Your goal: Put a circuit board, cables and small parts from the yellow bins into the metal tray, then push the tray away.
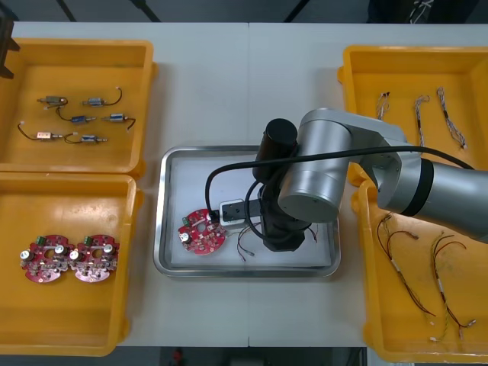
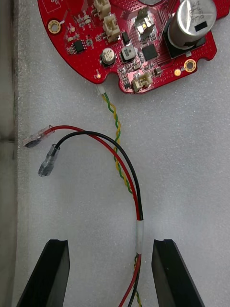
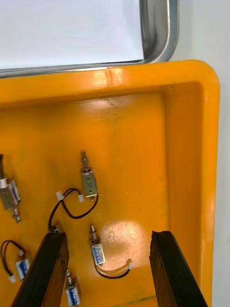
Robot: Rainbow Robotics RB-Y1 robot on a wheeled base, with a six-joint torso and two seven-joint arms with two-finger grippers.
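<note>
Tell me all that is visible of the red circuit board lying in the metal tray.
The circuit board is round and red. It carries a silver cylinder, white connectors, black chips and gold-ringed holes. It lies flat, parts upward, on the white inside of the metal tray, in its left half. A twisted yellow and green cable reaches its edge. The open right end effector is apart from it.

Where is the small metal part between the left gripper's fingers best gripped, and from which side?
Grip the small metal part by its boxy body, from above: it lies flat on the yellow bin floor, its pin and cable look too slim to hold. The left gripper is open over it.
</note>
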